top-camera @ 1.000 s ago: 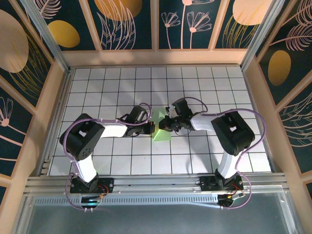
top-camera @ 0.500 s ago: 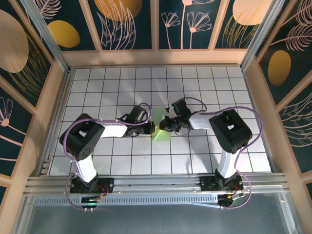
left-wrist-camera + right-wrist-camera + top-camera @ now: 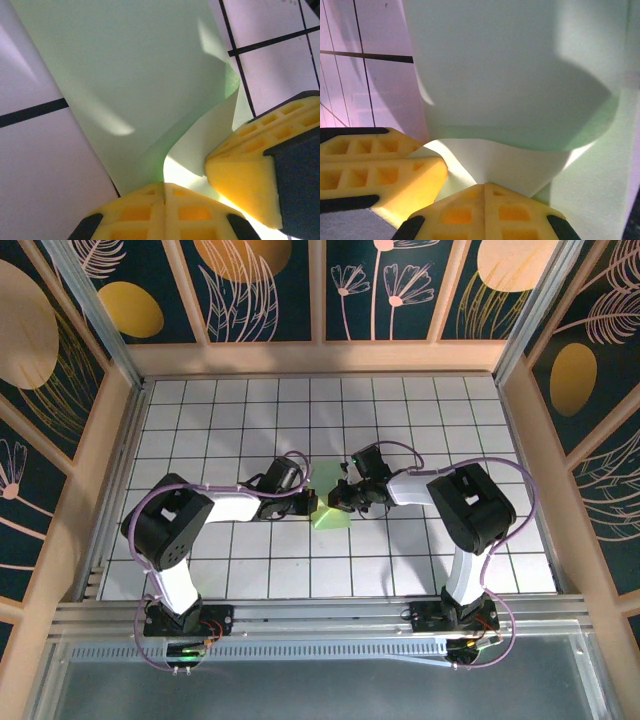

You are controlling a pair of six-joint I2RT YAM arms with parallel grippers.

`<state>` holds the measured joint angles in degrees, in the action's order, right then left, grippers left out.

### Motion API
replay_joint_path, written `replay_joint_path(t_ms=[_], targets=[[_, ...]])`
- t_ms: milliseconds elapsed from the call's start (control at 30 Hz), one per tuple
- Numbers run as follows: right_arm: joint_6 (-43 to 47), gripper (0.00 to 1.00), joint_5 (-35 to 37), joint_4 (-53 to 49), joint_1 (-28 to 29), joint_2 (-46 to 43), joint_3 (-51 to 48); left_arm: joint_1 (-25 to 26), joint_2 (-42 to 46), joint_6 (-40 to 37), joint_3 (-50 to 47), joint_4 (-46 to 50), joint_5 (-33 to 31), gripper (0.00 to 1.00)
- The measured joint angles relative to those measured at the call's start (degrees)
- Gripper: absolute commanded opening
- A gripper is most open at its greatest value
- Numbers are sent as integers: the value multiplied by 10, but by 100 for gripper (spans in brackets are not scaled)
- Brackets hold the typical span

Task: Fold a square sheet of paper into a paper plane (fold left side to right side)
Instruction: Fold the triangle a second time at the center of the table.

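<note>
1. Pale green, the sheet of paper (image 3: 331,514) is held at the middle of the table (image 3: 250,570), one edge lifted and curled.
2. It is pinched by the closed left gripper (image 3: 313,505) and the closed right gripper (image 3: 341,498).
3. The fold is judged underway; creasing and the plane shape are left.

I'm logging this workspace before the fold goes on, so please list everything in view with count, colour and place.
sheet of paper: one, pale green, mid-table between the two grippers, partly curled up off the tiles
table: one, white tiles with black grid lines, under everything
wall panels: several, dark blue with gold and pink plant drawings in pale wood frames, on three sides
metal rail: one, silver, along the near edge
left arm: one, black and white with purple cable, reaching inward
right arm: one, same colours, reaching inward
left gripper: one, yellow fingers, shut on the sheet of paper
right gripper: one, yellow fingers, shut on the sheet of paper
</note>
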<state>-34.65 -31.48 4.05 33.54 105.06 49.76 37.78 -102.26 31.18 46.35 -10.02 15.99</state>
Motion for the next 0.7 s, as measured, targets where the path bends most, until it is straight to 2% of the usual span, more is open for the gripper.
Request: replay_joint_path(t_ms=[67,167,433,533,700], targets=[[0,0,0,0,0,0,0,0,24,4,0,19,-9,11],[0,0,0,0,1,0,0,-1,77,7,4,47,-33,13],[0,0,0,0,1,0,0,-2,178,21,0,71,-43,11],[0,0,0,0,1,0,0,-2,189,31,-22,73,-24,8],[0,0,0,0,1,0,0,2,184,68,-54,55,41,7]])
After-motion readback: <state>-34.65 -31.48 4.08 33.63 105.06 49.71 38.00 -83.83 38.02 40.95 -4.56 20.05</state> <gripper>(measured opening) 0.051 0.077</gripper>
